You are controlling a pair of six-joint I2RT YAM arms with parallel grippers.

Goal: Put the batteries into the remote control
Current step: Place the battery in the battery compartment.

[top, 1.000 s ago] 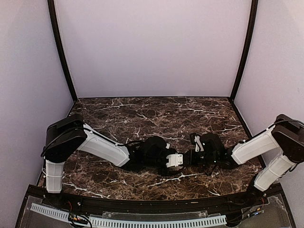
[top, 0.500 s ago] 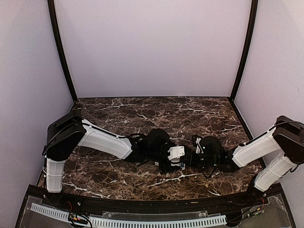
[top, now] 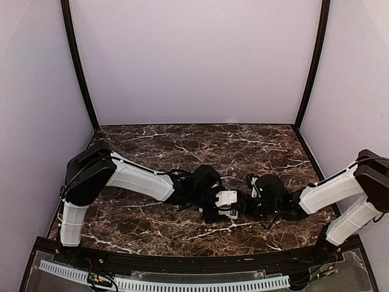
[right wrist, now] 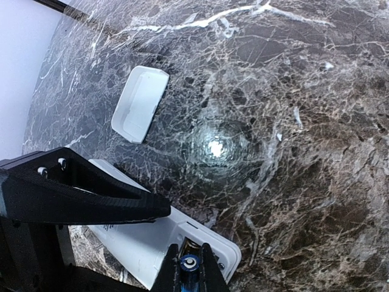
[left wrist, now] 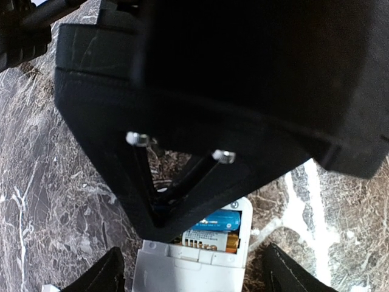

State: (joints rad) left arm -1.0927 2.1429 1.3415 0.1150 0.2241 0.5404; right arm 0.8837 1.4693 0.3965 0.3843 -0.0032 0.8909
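Observation:
The white remote control [top: 227,198] lies back-up between the two grippers, its battery compartment open. My left gripper [top: 219,205] is open around the remote [left wrist: 188,271]; one of its fingers [right wrist: 91,201] lies along the remote's [right wrist: 143,243] side. My right gripper [right wrist: 189,272] is shut on a blue battery [right wrist: 189,263], seen end-on at the open compartment. In the left wrist view that battery [left wrist: 222,220] reaches from the right gripper [left wrist: 159,210] into the compartment. A white-labelled, gold-ended cylinder sits beside it.
The loose white cover [right wrist: 140,103] lies on the dark marble table [right wrist: 292,121], beyond the remote. The two arms meet at the table's near middle [top: 234,204]. Black posts and pale walls close the back and sides.
The left arm has moved a little right and away from the front edge. The right gripper has stayed shut on the battery at the compartment.

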